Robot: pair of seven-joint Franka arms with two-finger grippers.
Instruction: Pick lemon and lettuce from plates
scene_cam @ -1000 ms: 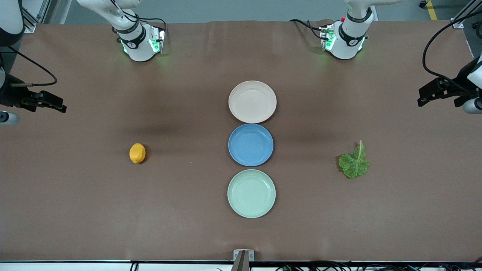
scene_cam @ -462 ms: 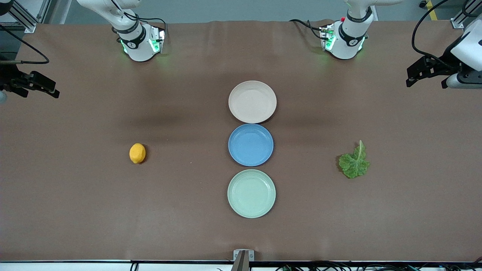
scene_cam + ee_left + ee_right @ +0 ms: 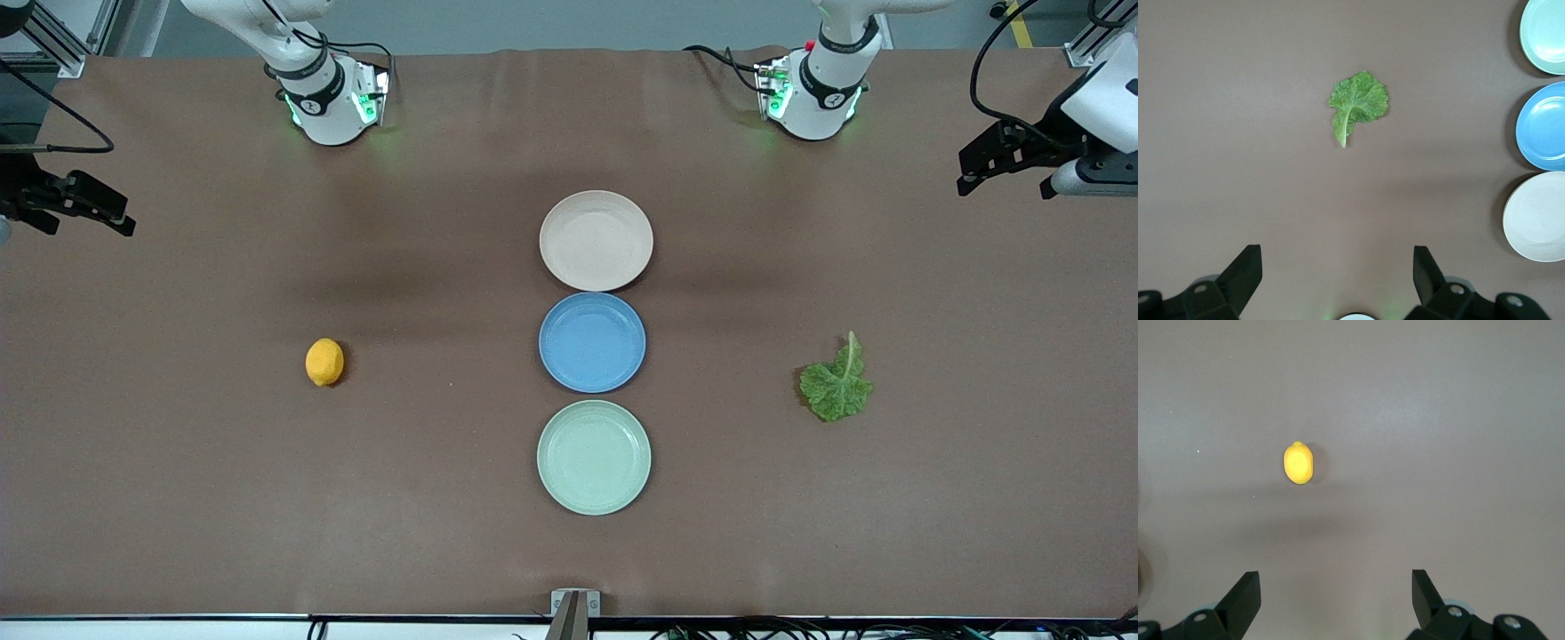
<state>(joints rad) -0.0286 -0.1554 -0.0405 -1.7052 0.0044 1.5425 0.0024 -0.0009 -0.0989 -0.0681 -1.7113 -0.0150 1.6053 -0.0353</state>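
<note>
left gripper [image 3: 1000, 164] raised over table end, right gripper [image 3: 84, 206] likewise

Through the right wrist camera I see the lemon [image 3: 1299, 463] lying alone on the brown counter [image 3: 1438, 420]. My right claw [image 3: 1335, 600] hangs up in the air over the counter, with its two black fingers [image 3: 1241, 597] spread wide apart. Nothing is between them, and the lemon sits well apart from the claw.
</note>
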